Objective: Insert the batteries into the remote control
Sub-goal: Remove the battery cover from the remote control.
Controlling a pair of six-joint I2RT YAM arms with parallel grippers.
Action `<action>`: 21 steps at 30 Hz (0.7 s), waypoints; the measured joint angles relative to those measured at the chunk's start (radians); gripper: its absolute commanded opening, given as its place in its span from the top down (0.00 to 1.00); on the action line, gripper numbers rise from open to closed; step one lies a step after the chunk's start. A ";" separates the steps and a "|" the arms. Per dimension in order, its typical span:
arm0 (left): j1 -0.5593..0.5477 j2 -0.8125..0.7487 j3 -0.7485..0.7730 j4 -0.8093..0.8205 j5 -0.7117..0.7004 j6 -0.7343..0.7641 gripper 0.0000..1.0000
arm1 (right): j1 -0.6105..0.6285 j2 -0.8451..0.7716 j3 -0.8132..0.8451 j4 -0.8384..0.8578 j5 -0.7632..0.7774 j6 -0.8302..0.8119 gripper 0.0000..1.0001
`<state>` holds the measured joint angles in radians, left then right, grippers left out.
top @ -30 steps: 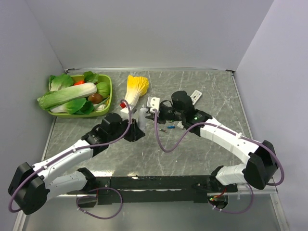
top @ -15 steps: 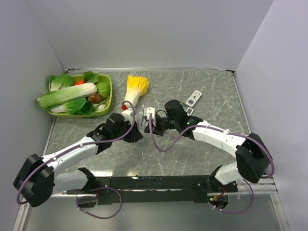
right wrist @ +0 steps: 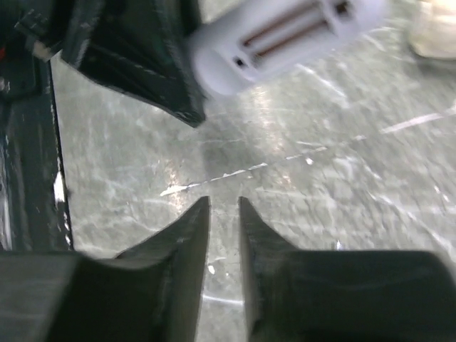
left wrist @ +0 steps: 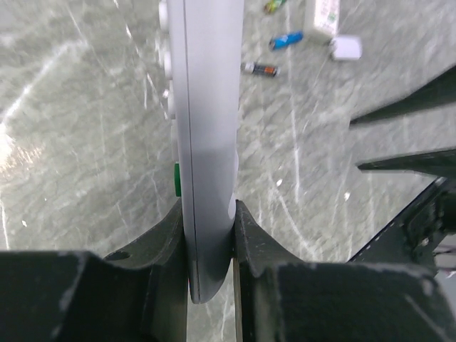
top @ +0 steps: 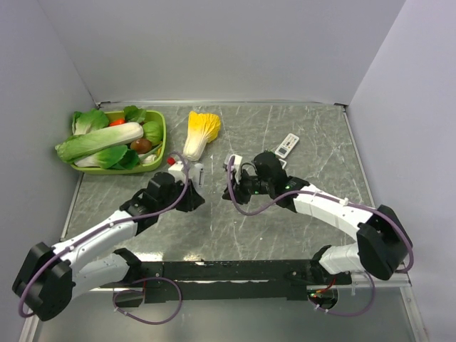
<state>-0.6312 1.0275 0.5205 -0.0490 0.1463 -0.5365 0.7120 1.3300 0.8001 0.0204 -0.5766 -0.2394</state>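
Left wrist view: left gripper (left wrist: 209, 214) clamped on remote control (left wrist: 206, 107), long axis pointing away; batteries (left wrist: 288, 40) lie right of its far end, nearer right gripper (right wrist: 222, 203), jaws slightly apart, empty.

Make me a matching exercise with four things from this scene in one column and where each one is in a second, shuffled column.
Things:
1. grey remote
2. blue battery
3. green basket
4. yellow cabbage

Places:
A. far left, full of vegetables
B. lying beside the small white remote
C. clamped in the left tool
D. lying just right of the basket

Pairs: 1-C, 2-B, 3-A, 4-D
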 measured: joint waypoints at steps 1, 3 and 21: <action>0.004 -0.017 -0.011 0.011 0.000 -0.006 0.99 | -0.004 -0.013 0.000 -0.003 0.011 0.023 0.27; 0.013 -0.057 -0.040 0.046 0.004 -0.019 0.99 | -0.016 -0.045 0.000 -0.024 0.034 0.073 0.00; 0.033 -0.507 -0.340 0.396 0.179 -0.147 0.99 | -0.108 -0.156 0.076 -0.245 0.146 0.459 0.00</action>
<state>-0.5980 0.5201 0.1802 0.3466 0.3252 -0.6834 0.6041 1.1736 0.8757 -0.2241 -0.4301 0.2199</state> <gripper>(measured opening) 0.257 0.997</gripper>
